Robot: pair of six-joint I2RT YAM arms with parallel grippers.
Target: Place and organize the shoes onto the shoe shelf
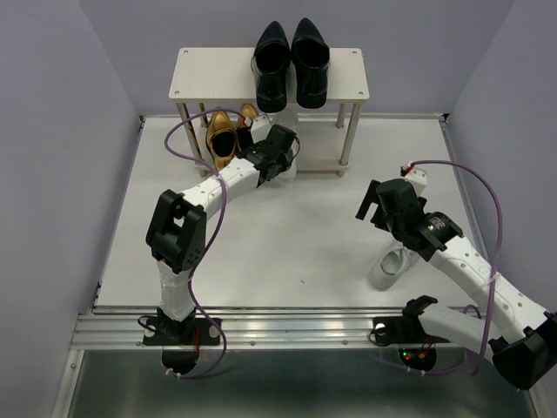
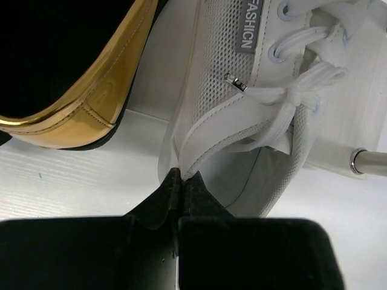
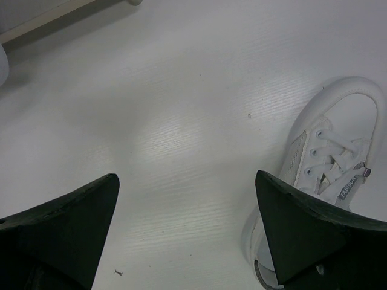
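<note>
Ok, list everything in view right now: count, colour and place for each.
low two-tier wood-grain shoe shelf: one, pale beige with silver legs, far side of table.
glossy leather dress shoes: two, black, side by side on top board.
shiny metallic loafers: two, gold, under top board, left end.
first lace-up sneaker: one, white, beside the loafers, held by left gripper.
second lace-up sneaker: one, white, on table near right arm.
table: one, white.
left gripper: one, black, shut on first lace-up sneaker.
right gripper: one, black, open, above table.
</note>
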